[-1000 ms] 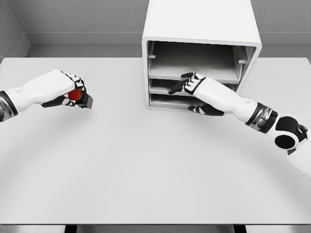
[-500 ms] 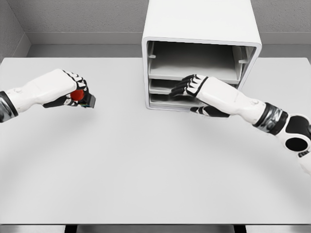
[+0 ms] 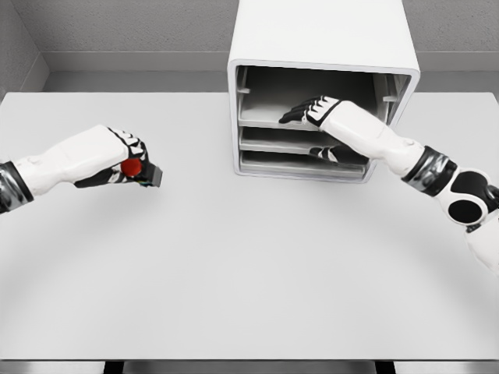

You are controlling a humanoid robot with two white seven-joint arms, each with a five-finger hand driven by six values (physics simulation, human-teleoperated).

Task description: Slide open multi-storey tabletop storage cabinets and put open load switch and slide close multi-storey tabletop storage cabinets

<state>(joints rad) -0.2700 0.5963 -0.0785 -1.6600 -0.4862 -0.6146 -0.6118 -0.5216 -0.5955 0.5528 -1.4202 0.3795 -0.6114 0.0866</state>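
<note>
A white cabinet stands at the upper middle of the frame, toward the far side of a pale grey desk, its open front showing three stacked grey trays. The right hand reaches in from the right edge of the frame and lies at the front edge of the top tray, fingers stretched out toward the left and holding nothing; its thumb shows lower down, by the middle tray. The bottom tray sits just above the cabinet's lower lip. At the left of the frame, well apart from the cabinet, the left hand is curled tight around the switch, a small dark block with a red round knob facing the camera; the hand's shadow falls on the desk just below it. The left forearm runs off the left edge. No brand, label or writing can be read on the cabinet, the switch or the arms.
</note>
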